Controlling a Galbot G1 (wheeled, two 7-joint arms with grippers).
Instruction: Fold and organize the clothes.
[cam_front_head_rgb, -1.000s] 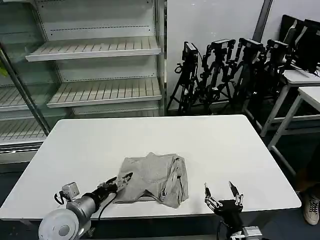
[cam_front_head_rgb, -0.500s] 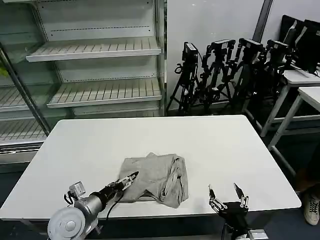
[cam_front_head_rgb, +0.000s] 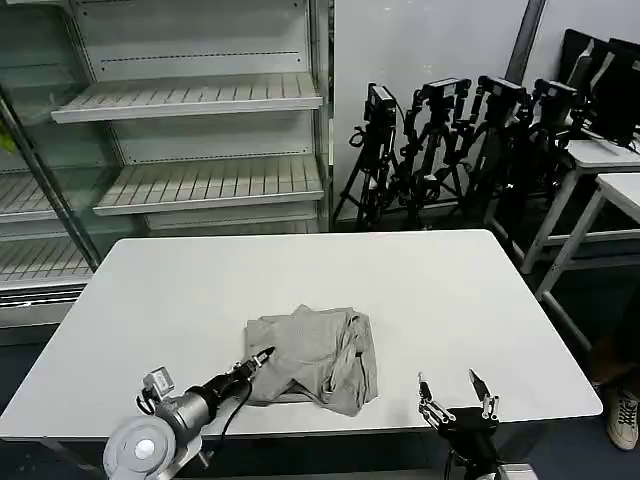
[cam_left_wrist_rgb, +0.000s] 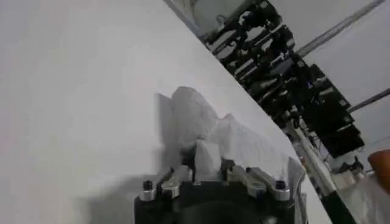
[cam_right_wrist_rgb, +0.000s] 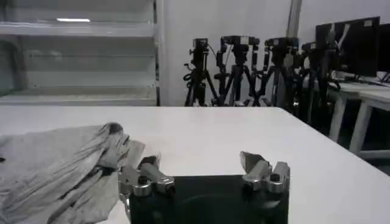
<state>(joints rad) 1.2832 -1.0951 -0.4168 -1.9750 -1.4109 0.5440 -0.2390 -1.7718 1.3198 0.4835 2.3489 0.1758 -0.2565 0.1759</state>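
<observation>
Both grippers low in frame: my left gripper pinching shirt edge (thin bite, risking slip); right gripper idling wide open.

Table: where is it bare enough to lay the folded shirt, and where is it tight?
The table is bare between the grey shirt and the far edge, also along both sides. Tight spot: the near edge, where the left end effector pinches the shirt's corner and the open right end effector hovers.
</observation>
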